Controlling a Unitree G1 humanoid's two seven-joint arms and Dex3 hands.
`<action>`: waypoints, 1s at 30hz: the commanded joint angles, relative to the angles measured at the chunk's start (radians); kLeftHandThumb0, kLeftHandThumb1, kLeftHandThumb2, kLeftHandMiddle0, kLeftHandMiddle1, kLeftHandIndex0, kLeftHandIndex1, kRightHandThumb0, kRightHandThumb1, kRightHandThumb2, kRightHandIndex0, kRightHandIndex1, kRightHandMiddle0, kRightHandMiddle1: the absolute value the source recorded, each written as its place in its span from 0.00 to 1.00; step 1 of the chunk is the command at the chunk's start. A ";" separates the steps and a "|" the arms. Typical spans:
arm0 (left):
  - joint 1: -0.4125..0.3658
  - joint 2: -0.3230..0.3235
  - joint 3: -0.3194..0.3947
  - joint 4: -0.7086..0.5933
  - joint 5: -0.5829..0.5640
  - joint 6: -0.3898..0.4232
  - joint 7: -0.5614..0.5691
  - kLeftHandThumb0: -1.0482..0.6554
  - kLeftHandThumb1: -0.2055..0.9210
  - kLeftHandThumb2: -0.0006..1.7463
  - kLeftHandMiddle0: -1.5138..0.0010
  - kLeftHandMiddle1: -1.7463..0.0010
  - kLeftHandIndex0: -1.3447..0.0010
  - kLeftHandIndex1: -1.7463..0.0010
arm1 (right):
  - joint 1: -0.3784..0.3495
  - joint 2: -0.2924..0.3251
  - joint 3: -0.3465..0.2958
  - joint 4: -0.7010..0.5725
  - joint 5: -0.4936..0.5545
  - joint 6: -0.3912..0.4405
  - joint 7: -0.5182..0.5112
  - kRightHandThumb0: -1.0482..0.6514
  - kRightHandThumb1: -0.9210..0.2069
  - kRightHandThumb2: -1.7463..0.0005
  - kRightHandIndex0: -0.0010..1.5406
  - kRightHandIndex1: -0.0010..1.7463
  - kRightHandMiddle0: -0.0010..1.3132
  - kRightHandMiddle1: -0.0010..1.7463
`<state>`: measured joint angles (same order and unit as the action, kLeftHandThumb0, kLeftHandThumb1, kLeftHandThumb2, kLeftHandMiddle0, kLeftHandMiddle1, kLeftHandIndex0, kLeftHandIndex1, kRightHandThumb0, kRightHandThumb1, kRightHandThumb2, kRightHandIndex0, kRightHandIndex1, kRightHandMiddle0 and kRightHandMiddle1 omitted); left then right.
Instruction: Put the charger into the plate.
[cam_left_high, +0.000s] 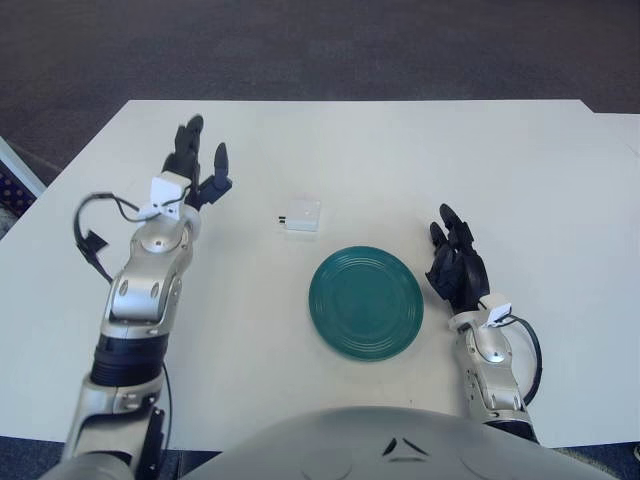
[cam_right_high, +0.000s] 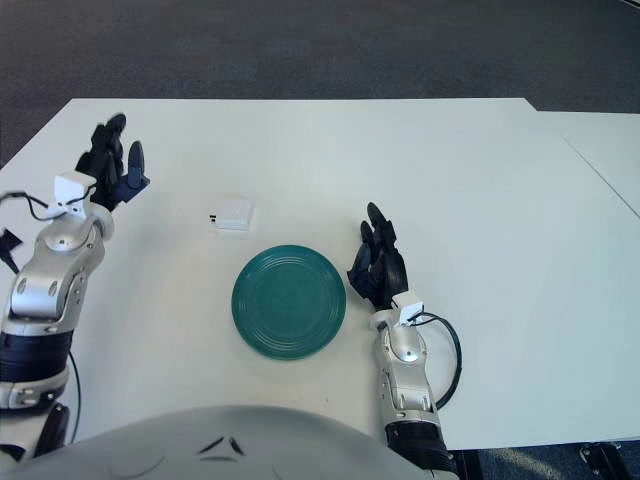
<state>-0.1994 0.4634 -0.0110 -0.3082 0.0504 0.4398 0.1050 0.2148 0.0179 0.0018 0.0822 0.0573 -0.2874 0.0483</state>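
Charger (cam_left_high: 302, 217) behind plate (cam_left_high: 366, 302) — left hand (cam_left_high: 195, 168) raised

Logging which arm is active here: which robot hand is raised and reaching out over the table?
The left robot hand, fingers spread, far out to the left of the charger. The right robot hand shows low beside the plate, on its right.

Before me stands a broad white table (cam_left_high: 380, 160), its plain matte top evenly lit with only soft shadows, its far corners square. Beyond its far edge I see dark grey carpet (cam_left_high: 320, 45) with a fine speckled weave running across the whole top of the view. At my right a second white surface (cam_right_high: 600, 150) meets the table along a thin seam, and at my far left a pale slanted edge (cam_left_high: 18, 168) shows just off the table corner.
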 joint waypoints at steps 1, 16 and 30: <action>-0.057 0.223 -0.242 0.091 0.360 -0.275 -0.108 0.00 1.00 0.37 1.00 1.00 1.00 0.84 | 0.073 0.018 0.011 0.075 -0.020 0.107 -0.027 0.10 0.00 0.47 0.07 0.01 0.00 0.18; -0.306 0.220 -0.523 0.606 0.664 -0.708 -0.190 0.00 1.00 0.27 1.00 1.00 1.00 0.83 | 0.074 0.015 0.005 0.092 -0.001 0.094 -0.023 0.10 0.00 0.45 0.08 0.00 0.00 0.17; -0.345 0.187 -0.532 0.789 0.748 -0.883 -0.147 0.00 1.00 0.28 1.00 1.00 1.00 0.78 | 0.079 0.013 -0.022 0.127 0.026 0.065 0.000 0.09 0.00 0.46 0.10 0.01 0.00 0.20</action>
<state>-0.5155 0.6622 -0.5505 0.4580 0.7840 -0.4248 -0.0569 0.2258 0.0287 -0.0116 0.1089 0.0697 -0.3043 0.0482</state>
